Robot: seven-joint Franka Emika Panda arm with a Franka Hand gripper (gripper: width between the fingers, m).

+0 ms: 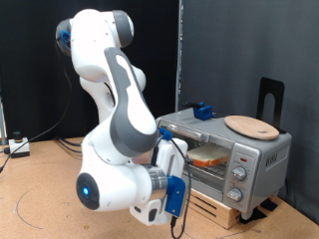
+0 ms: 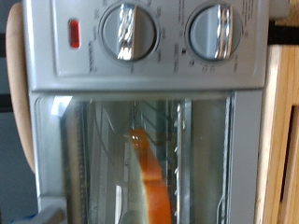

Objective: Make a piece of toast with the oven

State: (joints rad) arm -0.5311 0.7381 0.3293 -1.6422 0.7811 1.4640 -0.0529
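The oven (image 1: 254, 159) is a silver-grey box on a wooden slat base (image 1: 214, 207) at the exterior view's right. Its glass door looks shut. The piece of toast (image 1: 207, 156) lies inside on the wire rack, behind the glass. My gripper (image 1: 169, 202) hangs low in front of the oven's door, at the end away from the knobs. Its fingers do not show clearly. The wrist view shows the oven front (image 2: 149, 70) close up. It shows two round knobs (image 2: 129, 30), a red lamp (image 2: 74, 34) and the toast's orange-brown crust (image 2: 149, 182) behind the glass. No fingers show there.
A round light wooden board (image 1: 251, 126) lies on the oven's top, and also shows in the wrist view (image 2: 13, 84). A small blue object (image 1: 204, 110) sits on the oven's top too. A black stand (image 1: 271, 98) rises behind the oven. Cables (image 1: 20, 147) lie at the exterior view's left.
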